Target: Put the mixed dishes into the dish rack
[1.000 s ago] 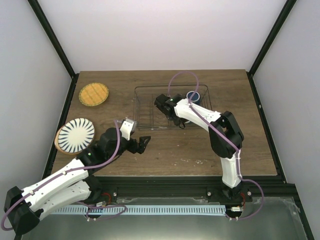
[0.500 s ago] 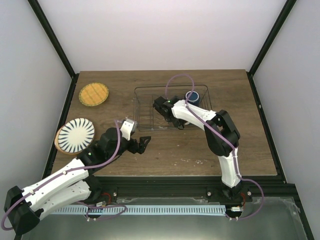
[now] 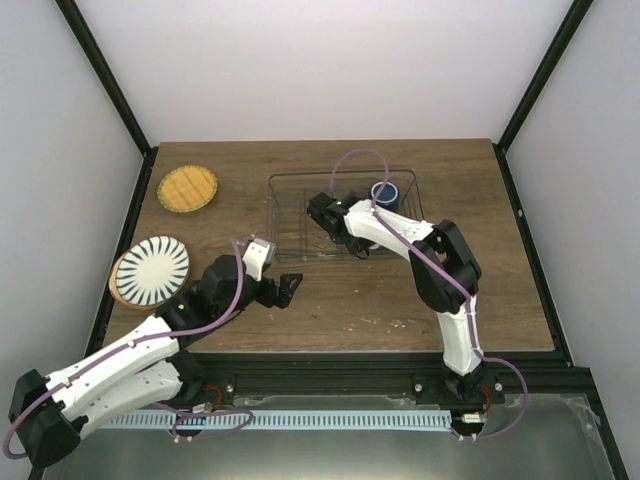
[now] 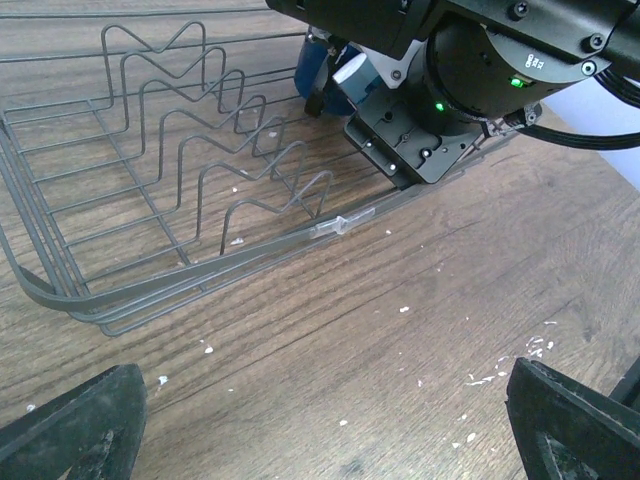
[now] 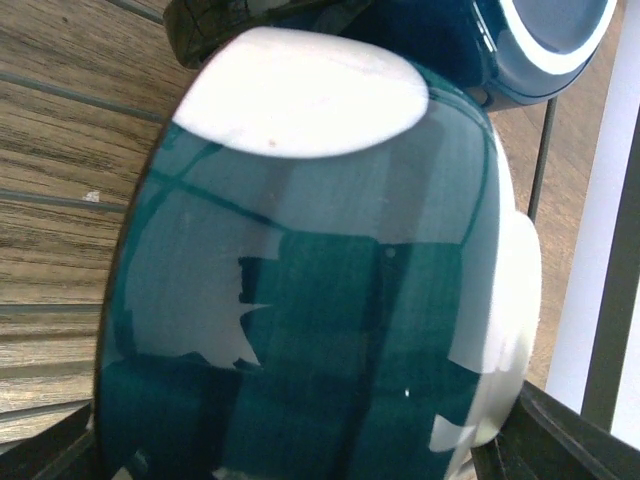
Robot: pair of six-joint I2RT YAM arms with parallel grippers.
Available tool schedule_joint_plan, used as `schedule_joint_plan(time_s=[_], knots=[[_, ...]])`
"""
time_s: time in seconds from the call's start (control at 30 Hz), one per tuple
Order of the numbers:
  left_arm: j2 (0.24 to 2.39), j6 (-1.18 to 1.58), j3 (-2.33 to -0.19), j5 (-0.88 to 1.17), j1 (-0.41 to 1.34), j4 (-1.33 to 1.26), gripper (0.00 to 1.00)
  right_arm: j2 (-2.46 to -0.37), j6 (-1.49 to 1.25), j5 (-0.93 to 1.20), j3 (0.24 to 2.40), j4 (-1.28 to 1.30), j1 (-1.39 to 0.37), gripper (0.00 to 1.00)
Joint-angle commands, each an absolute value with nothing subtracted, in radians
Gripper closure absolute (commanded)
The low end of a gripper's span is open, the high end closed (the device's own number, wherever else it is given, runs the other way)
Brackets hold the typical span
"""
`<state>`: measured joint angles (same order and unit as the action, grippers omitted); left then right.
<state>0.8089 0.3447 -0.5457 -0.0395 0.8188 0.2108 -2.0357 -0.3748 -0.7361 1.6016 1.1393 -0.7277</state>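
Note:
The dish rack (image 3: 290,215) (image 4: 200,180) is a grey wire basket at the table's middle back. My right gripper (image 3: 325,212) (image 5: 310,450) reaches into it, shut on the small cream bowl (image 5: 300,300), whose glossy teal inside fills the right wrist view. The dark blue cup (image 3: 386,193) (image 5: 540,40) stands upside down in the rack's far right corner. My left gripper (image 3: 285,290) (image 4: 320,430) hangs open over bare wood just in front of the rack. The orange-yellow plate (image 3: 187,189) lies at the far left. The striped white plate (image 3: 150,270) rests on the tan plate (image 3: 119,291) at the left edge.
The rack's zigzag dividers (image 4: 250,150) stand bare on its left half. White crumbs (image 4: 500,375) dot the wood in front of the rack. Black frame posts (image 3: 110,250) border the table on both sides.
My right gripper has barely moved inside the rack with the bowl. The left arm has barely moved.

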Motion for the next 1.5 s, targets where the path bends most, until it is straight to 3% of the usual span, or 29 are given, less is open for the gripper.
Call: schedule_joint_plan(time_s=[0.0,0.3,0.6,1.23,1.47], knots=[[0.82,0.351,-0.561,-0.025,0.819,0.191,0.0,-2.02,-0.328,-0.662,1.576,1.11,-0.724,0.28],[0.839,0.347,-0.572,-0.021,0.82,0.19,0.0,-2.017,-0.282,-0.624,1.574,1.084,-0.724,0.1],[0.85,0.342,-0.581,-0.023,0.82,0.198,0.0,-2.01,-0.251,-0.589,1.575,1.059,-0.726,0.02],[0.88,0.342,-0.619,-0.023,0.82,0.224,0.0,-1.923,-0.206,-0.491,1.581,1.015,-0.745,0.0],[0.945,0.302,-0.766,-0.106,0.82,0.346,0.0,-1.738,-0.227,-0.5,1.564,0.965,-0.746,0.0]])
